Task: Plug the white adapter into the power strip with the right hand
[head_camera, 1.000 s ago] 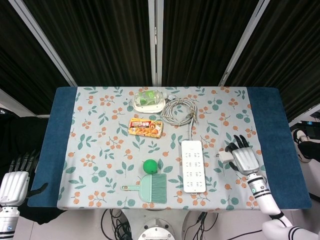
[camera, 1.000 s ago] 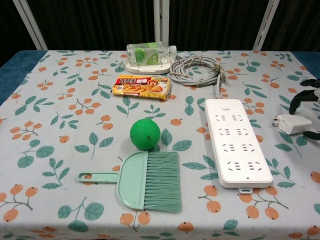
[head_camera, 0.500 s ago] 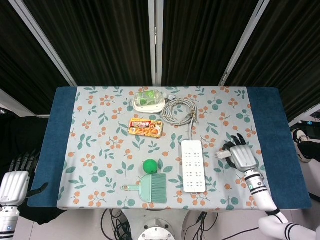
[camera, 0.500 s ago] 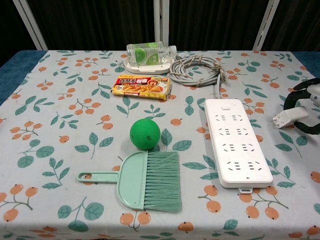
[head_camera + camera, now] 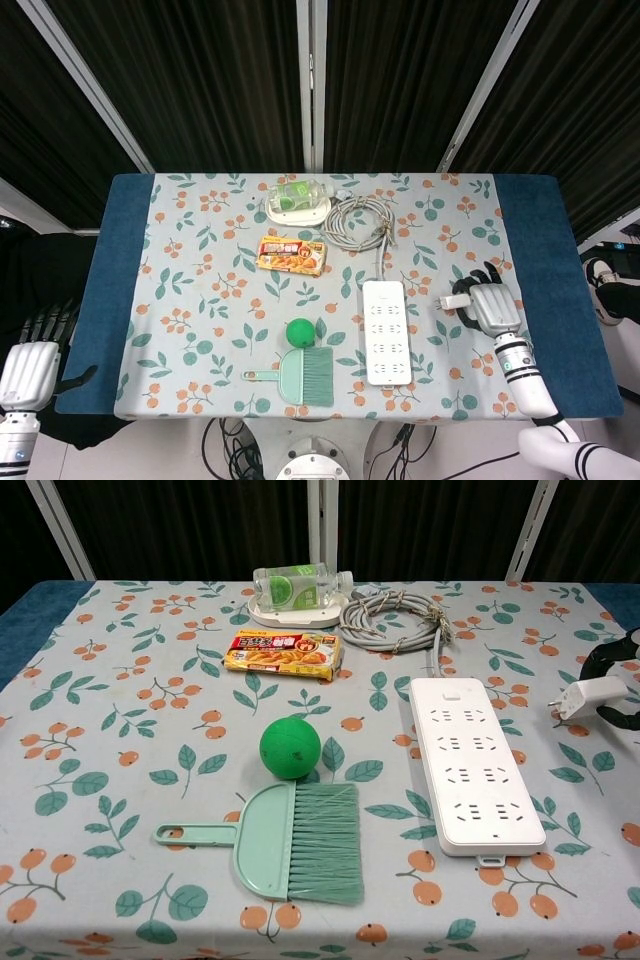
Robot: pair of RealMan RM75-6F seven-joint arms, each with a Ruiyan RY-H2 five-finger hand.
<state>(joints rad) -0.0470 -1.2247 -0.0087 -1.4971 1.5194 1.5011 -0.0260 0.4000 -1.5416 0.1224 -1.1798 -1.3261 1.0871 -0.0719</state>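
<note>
Holding the white adapter [image 5: 588, 697], the right hand [image 5: 490, 307] sits beside the power strip [image 5: 473, 762].

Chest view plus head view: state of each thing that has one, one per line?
white adapter: held off the table, prongs toward the strip, not plugged in
right hand: grips the adapter
power strip: flat, sockets empty
strip cable: coiled
bottle: lying on its side on a white tray
left hand: off the table, holds nothing
</note>
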